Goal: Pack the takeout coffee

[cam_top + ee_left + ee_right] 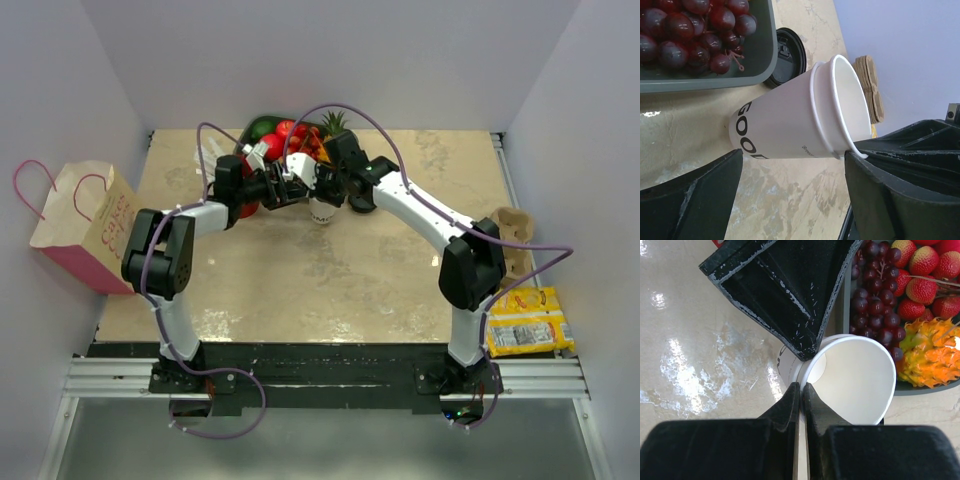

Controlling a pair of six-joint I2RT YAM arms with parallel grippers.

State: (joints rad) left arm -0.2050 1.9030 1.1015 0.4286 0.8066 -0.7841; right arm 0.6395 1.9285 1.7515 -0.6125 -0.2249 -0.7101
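No cup with a lid on shows in any view. A lidless white paper cup (321, 212) printed "GOOD" stands on the table in front of the fruit tray. It also shows in the left wrist view (790, 120) and the right wrist view (860, 380). A round black lid (788, 56) lies flat beside the tray. My right gripper (801, 386) is shut on the cup's rim, one finger inside and one outside. My left gripper (794, 161) is open, with the cup just beyond its fingertips; one finger (785, 295) touches the rim.
A dark tray (715, 82) of grapes, strawberries and other fruit stands just behind the cup. A paper bag with pink handles (85, 225) stands at the table's left edge. A brown carton (515, 240) and yellow packets (525, 320) lie at the right.
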